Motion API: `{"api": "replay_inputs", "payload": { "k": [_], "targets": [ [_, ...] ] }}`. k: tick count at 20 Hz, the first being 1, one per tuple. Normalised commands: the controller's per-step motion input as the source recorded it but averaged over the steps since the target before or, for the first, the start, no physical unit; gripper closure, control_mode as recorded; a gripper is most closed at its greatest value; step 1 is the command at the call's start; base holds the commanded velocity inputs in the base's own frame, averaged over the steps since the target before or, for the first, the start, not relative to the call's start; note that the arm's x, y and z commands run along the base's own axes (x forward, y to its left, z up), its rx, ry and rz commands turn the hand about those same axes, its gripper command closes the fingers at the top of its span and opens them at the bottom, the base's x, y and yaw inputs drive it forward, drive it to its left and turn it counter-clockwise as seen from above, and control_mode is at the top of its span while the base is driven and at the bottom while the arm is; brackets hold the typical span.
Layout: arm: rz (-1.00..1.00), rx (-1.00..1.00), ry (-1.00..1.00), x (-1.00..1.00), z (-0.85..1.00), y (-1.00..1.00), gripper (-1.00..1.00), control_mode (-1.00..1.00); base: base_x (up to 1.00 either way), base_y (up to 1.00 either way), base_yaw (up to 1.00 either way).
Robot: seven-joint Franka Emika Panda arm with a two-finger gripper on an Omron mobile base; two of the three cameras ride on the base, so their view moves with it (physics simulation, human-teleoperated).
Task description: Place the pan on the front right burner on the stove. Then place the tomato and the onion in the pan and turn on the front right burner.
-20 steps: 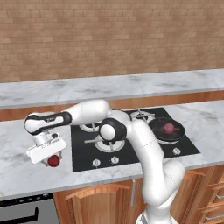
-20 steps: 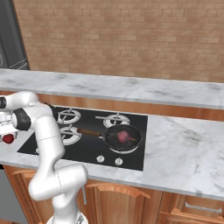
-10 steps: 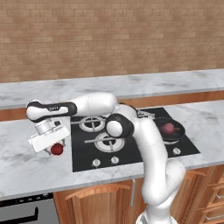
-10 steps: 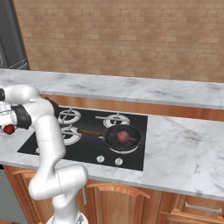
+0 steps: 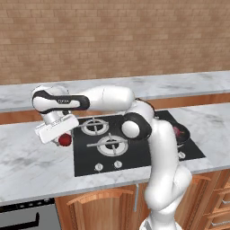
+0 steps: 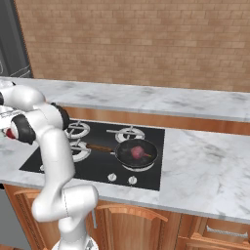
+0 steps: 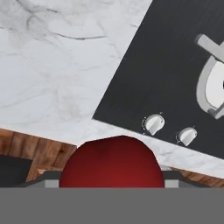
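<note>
My gripper (image 5: 64, 137) is shut on the glossy red tomato (image 5: 65, 140) and holds it in the air just left of the stove (image 5: 134, 150), above the marble counter. In the hand view the tomato (image 7: 111, 162) bulges up between the jaws, near the stove's front left corner (image 7: 175, 83). The black pan (image 6: 137, 153) rests on the front right burner, which it covers, with its wooden handle (image 6: 100, 147) pointing left. The pinkish-maroon onion (image 6: 137, 152) lies inside the pan. From the left base view the pan (image 5: 181, 134) is partly hidden behind my arm.
Two white knobs (image 7: 154, 124) sit at the stove's front edge below the hand. The marble counter (image 5: 31, 161) spreads to the left of the stove, and its edge with wooden cabinets lies under the tomato. A brick wall runs behind a raised rear ledge (image 6: 161, 100).
The gripper has risen with the tomato in it and swung a little to the right, toward the stove. Pan and onion have stayed put.
</note>
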Motion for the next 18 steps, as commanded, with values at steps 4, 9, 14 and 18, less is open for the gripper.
{"api": "replay_inputs", "payload": {
  "k": [4, 9, 14, 18],
  "targets": [
    [0.0, 0.08, -0.17, -0.08, 0.51, -0.42, 1.0, -1.0, 0.0, 0.0, 0.0],
    [0.0, 0.07, -0.2, -0.11, 0.5, -0.46, 1.0, -1.0, 0.0, 0.0, 0.0],
    [-0.01, 0.06, -0.19, -0.12, 0.38, -0.47, 1.0, -1.0, 0.0, 0.0, 0.0],
    [-0.03, 0.06, -0.15, -0.07, 0.29, -0.53, 1.0, -1.0, 0.0, 0.0, 0.0]
  ]
}}
